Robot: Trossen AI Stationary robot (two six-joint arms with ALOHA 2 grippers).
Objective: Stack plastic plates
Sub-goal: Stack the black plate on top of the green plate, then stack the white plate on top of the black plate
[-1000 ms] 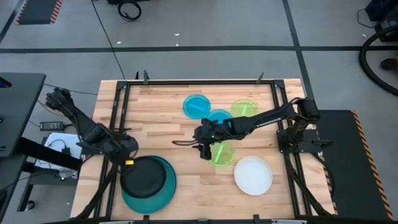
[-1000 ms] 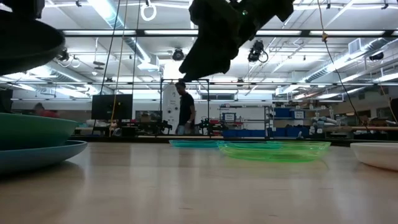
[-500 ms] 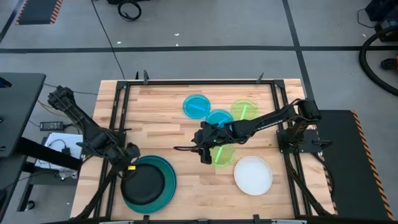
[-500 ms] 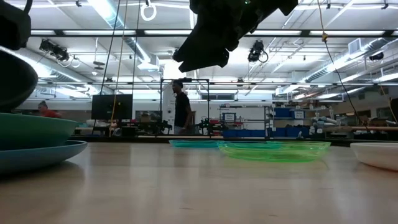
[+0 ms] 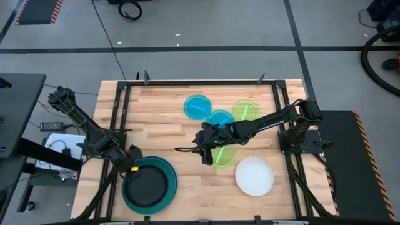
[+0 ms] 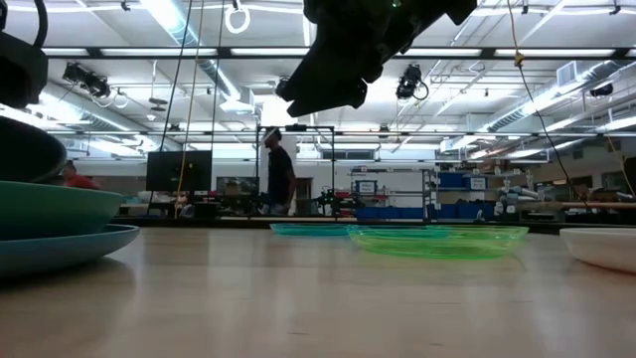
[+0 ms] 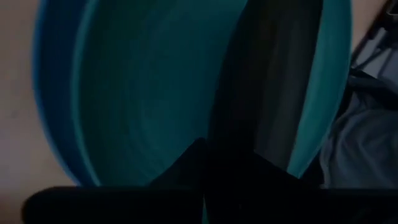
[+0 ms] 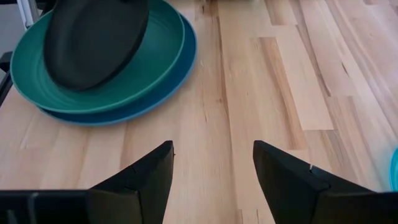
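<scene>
Overhead and right wrist views share the teal plate (image 5: 164,187)

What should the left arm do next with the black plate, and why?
Probably open the left gripper and let go. The black plate already lies over the teal plate, which rests on the blue plate, though the right wrist view shows one edge tilted up at the gripper. The right gripper hangs open over bare table.

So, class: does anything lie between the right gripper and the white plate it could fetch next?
Nothing visible blocks it. The right gripper, open, hovers over bare wood beside a lime green plate; the white plate lies alone toward the table's near right corner.
</scene>
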